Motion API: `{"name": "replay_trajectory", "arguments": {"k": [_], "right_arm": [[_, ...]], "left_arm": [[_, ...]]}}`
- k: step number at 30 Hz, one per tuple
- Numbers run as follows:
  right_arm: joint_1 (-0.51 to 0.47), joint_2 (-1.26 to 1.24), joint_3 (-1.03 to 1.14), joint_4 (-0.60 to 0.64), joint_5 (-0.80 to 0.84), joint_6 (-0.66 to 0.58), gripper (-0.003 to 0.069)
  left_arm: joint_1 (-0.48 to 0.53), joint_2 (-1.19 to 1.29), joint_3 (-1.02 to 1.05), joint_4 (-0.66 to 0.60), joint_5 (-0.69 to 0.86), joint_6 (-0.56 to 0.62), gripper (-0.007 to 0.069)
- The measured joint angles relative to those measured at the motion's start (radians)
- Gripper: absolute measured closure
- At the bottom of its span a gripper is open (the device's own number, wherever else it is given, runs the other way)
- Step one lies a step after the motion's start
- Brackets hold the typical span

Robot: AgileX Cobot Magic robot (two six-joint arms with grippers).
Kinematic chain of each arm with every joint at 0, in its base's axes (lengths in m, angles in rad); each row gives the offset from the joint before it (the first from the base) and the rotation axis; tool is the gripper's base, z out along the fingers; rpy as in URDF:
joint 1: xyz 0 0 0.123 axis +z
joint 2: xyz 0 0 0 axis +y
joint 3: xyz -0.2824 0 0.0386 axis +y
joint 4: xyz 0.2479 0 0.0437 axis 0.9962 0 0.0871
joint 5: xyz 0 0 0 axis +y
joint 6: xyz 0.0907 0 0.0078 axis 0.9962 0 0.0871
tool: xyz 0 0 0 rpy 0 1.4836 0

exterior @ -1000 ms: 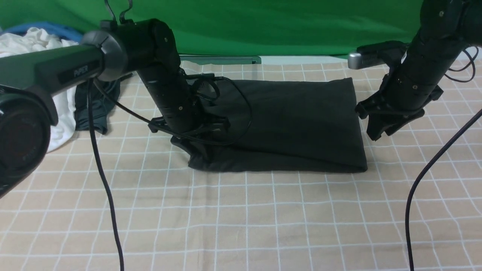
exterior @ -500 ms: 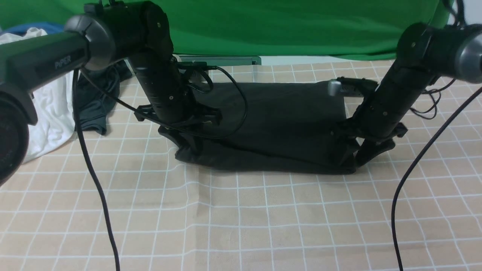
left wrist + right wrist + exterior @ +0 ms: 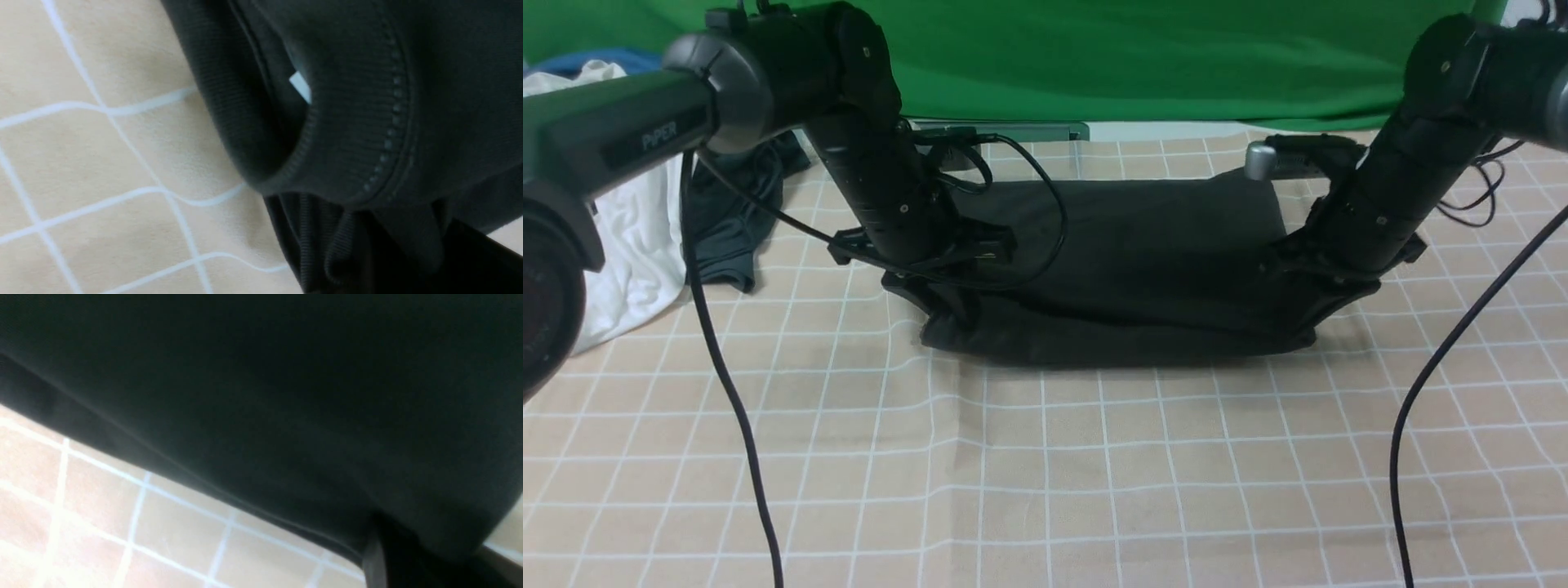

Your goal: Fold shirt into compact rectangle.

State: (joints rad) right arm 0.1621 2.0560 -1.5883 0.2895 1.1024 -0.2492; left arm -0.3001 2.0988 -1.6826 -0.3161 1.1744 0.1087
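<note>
The shirt (image 3: 1143,245) lies in the middle of the worktop (image 3: 1045,457) as a wide black band, already folded, with its long axis running from the robot's left to its right and its short axis running from the robot toward the green backdrop. The left gripper (image 3: 947,314) sits at the near left corner of that band and the right gripper (image 3: 1303,314) at the near right corner, so each arm has the end on its own side and neither has to reach across. Both grippers look clenched on the cloth. At the left corner the fabric bunches up into the tip, and the left wrist view shows the ribbed collar (image 3: 351,134) and a sliver of white label (image 3: 301,86) gathered just in front of it. At the right corner the edge rises to meet the tip, and the right wrist view is almost filled by black cloth above the checked worktop. The near edge between the two grippers seems to hang slightly off the surface with a shadow under it, while the far edge rests flat. Judging from this, the coming fold turns on the short axis: the held near edge would have to travel away from the robot, over the band, toward the far edge, both ends moving level so that the long edge does not skew. A white garment (image 3: 629,245) and a dark grey one (image 3: 731,237) lie side by side at the far left.
</note>
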Motion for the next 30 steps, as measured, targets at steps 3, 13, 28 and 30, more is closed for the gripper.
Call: {"name": "replay_trajectory", "arguments": {"k": [3, 13, 28, 30], "right_arm": [[-0.007, -0.013, 0.0, -0.04, 0.043, 0.005, 0.0552], [-0.024, -0.08, 0.09, -0.052, 0.095, 0.02, 0.0552], [0.062, -0.256, 0.417, 0.03, 0.043, 0.033, 0.0552], [0.092, -0.256, 0.461, 0.03, 0.019, 0.046, 0.0552]], "left_arm": [[-0.001, 0.0, 0.0, -0.046, 0.005, -0.001, 0.0517], [-0.033, -0.016, 0.02, -0.037, 0.031, -0.009, 0.0517], [-0.05, -0.401, 0.622, -0.006, -0.19, -0.147, 0.0517], [-0.05, -0.426, 0.689, -0.006, -0.215, -0.155, 0.0517]]}}
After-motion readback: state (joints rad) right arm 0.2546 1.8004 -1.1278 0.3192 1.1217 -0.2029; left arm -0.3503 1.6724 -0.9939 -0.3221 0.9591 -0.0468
